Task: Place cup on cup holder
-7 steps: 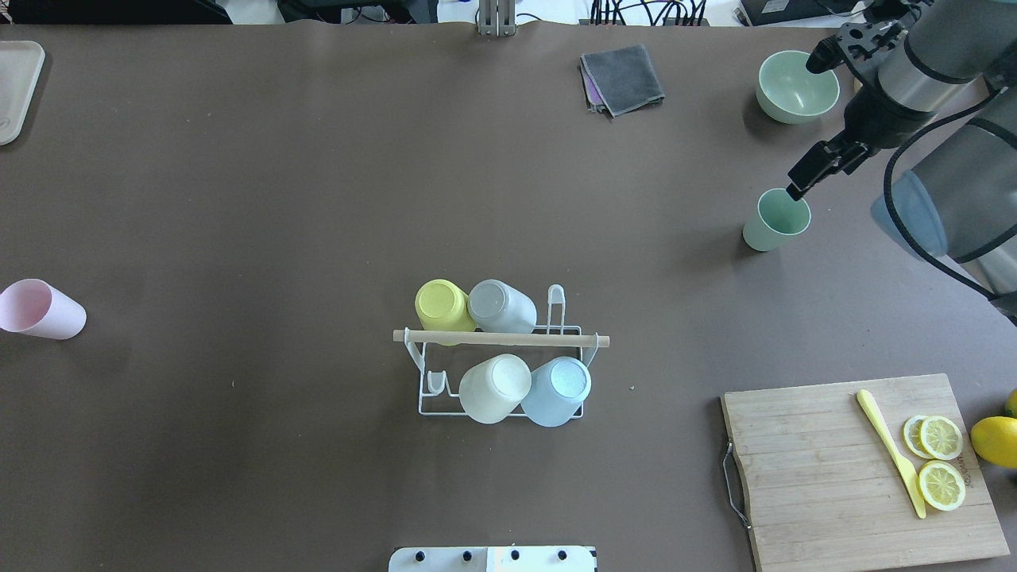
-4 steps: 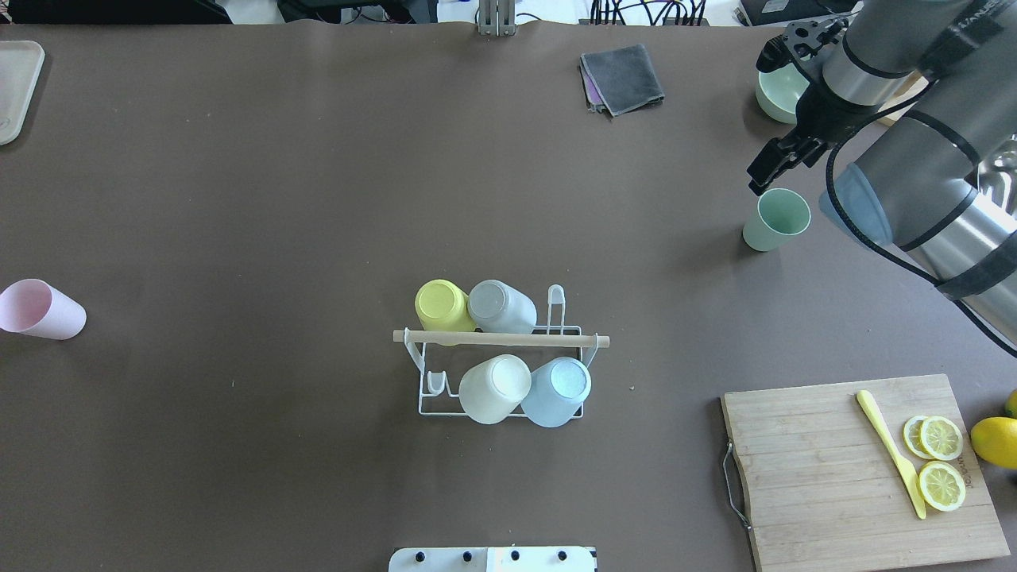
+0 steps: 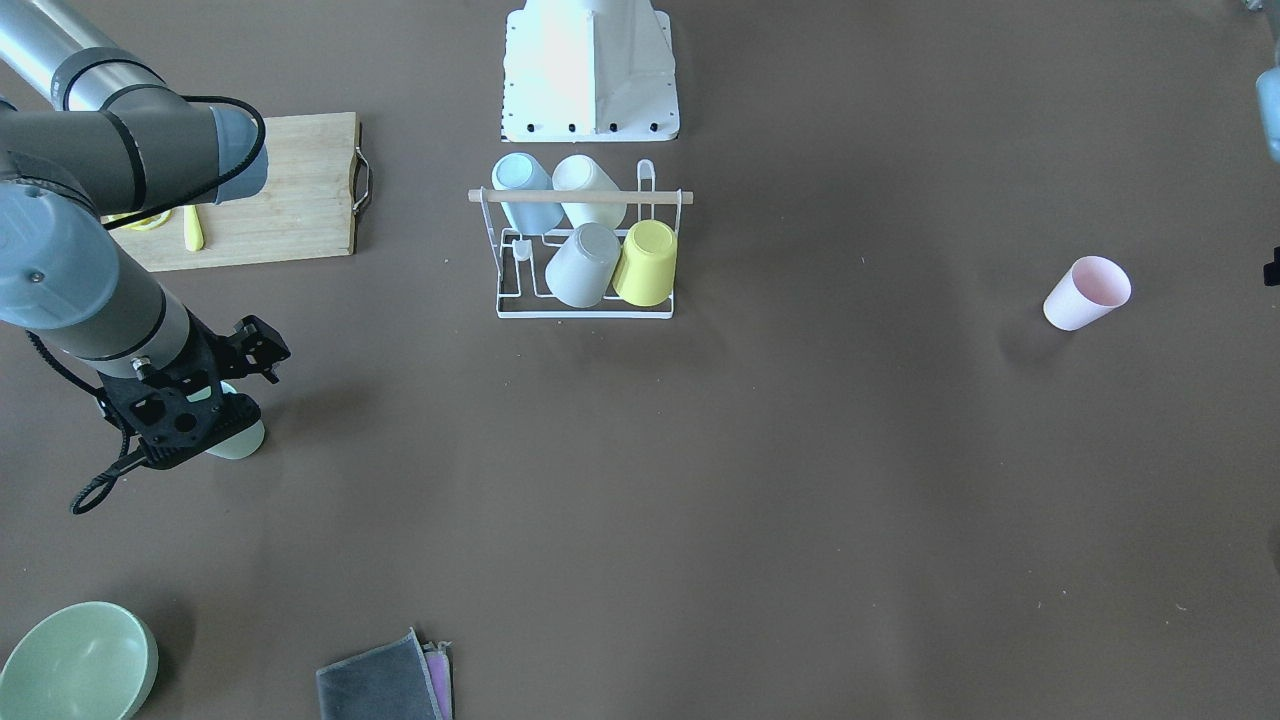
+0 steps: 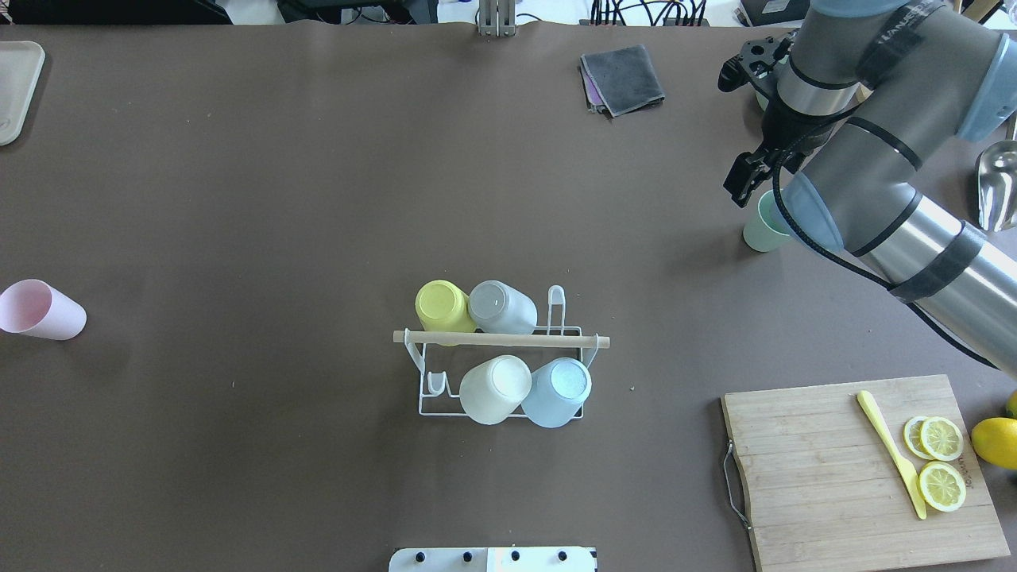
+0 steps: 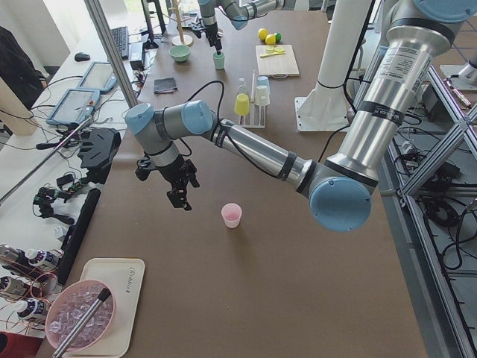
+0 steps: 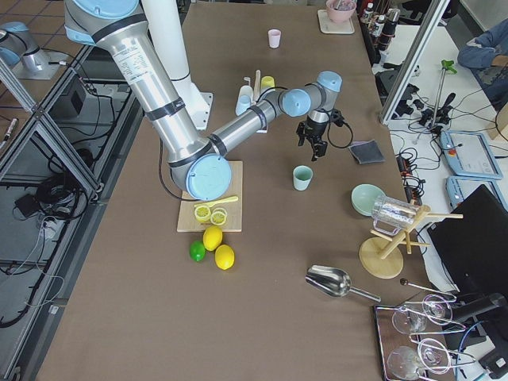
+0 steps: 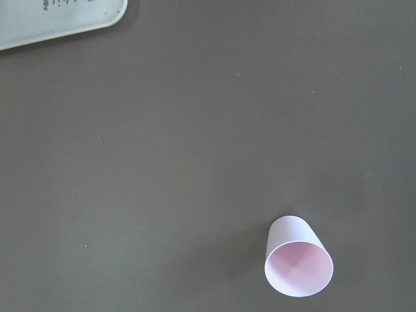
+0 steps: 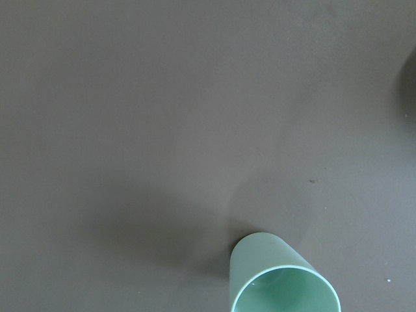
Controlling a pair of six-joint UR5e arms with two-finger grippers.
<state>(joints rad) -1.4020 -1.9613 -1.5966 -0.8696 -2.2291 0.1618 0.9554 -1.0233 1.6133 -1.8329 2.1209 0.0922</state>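
The white wire cup holder (image 4: 429, 409) with a wooden rod (image 4: 500, 339) stands mid-table and carries yellow, grey, cream and blue cups upside down; it also shows in the front-facing view (image 3: 583, 312). A green cup (image 4: 756, 232) stands upright at the far right, also in the right wrist view (image 8: 283, 279). My right gripper (image 4: 739, 181) hovers above and just beyond it, open and empty. A pink cup (image 4: 40, 310) stands at the far left, also in the left wrist view (image 7: 299, 265). My left gripper (image 5: 179, 195) hovers near it, open and empty.
A green bowl (image 3: 78, 660) and a folded grey cloth (image 4: 624, 78) lie at the far side. A cutting board (image 4: 826, 469) with a yellow knife (image 4: 890, 453), lemon slices (image 4: 941, 461) and a lemon (image 4: 995, 441) is at the near right. A tray (image 4: 16, 87) sits far left.
My right arm has swung left. Its gripper is still just beyond the green cup. The cups have not moved.
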